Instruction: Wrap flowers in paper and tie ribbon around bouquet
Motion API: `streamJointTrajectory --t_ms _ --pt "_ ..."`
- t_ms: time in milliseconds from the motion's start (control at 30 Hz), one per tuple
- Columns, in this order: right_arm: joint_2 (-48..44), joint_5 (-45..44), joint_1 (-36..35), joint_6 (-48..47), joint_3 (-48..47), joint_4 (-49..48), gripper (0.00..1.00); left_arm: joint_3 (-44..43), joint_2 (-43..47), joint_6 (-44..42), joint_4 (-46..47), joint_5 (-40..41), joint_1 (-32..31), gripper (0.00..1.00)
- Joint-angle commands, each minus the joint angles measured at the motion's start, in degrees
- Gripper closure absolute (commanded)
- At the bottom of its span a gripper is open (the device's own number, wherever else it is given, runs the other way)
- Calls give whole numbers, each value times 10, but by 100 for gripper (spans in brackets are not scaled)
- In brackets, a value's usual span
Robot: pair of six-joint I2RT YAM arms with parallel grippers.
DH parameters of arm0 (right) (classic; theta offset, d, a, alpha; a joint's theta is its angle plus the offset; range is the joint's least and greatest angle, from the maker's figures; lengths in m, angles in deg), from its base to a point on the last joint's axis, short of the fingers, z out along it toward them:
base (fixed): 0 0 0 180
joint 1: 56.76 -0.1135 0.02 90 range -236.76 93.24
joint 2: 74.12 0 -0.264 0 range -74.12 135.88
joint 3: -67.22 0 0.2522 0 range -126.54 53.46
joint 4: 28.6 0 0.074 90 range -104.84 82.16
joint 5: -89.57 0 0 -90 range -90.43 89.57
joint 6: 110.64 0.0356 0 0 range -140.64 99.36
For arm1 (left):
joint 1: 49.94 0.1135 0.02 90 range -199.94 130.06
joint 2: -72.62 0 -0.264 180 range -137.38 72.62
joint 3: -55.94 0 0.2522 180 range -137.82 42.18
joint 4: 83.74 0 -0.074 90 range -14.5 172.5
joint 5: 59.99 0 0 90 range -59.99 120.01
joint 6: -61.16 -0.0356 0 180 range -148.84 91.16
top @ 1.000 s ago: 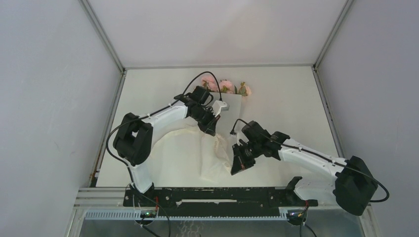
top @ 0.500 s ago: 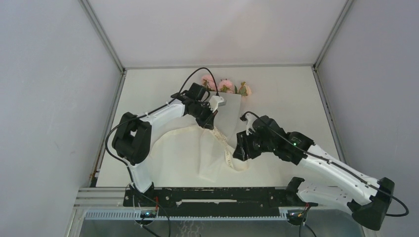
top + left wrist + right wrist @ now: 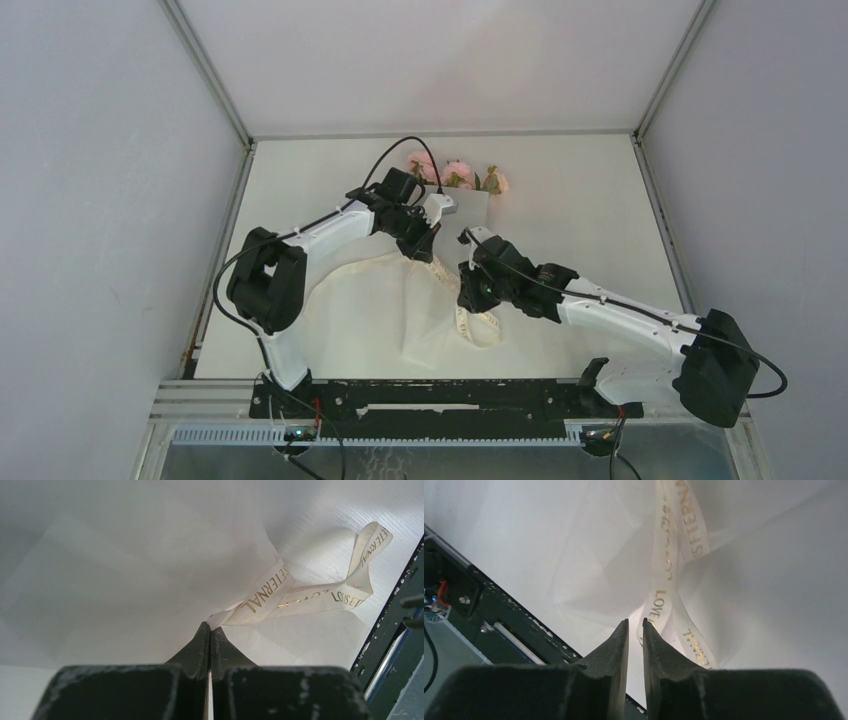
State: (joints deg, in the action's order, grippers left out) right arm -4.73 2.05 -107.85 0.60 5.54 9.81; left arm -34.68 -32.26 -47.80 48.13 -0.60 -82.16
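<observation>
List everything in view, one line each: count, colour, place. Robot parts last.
flowers: three blooms showing, pale pink with green, far middle of the table, at the paper's far end
paper: one sheet, translucent white, spread from the flowers to the near edge
ribbon: one, cream with gold lettering, looped on the paper
table: one, white
left gripper: black, shut on the ribbon's end
right gripper: black, jaws a narrow gap apart, empty, tips at the ribbon
</observation>
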Motion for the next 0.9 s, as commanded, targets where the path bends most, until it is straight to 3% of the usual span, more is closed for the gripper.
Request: streamJointTrajectory --t_ms 0,300,500,567,633,667,867 --pt "-11 -16 -6 59 39 -20 75 -14 4 2 17 -15 -1 100" --pt "-11 61 -19 80 121 -76 49 -16 -2 3 13 -13 -1 100" --pt "59 64 -17 54 122 -147 47 -11 2 2 10 -9 -1 100" --pt "83 87 -17 48 119 -157 56 -12 2 1 7 -8 0 100" --pt "85 113 -18 37 117 -140 87 -14 2 -1 4 -4 -1 100" --pt "73 130 -20 28 117 -122 98 -15 3 -4 2 -2 -1 100" --pt "-96 328 -49 -18 111 18 100 -34 -9 -12 -1 24 4 100"
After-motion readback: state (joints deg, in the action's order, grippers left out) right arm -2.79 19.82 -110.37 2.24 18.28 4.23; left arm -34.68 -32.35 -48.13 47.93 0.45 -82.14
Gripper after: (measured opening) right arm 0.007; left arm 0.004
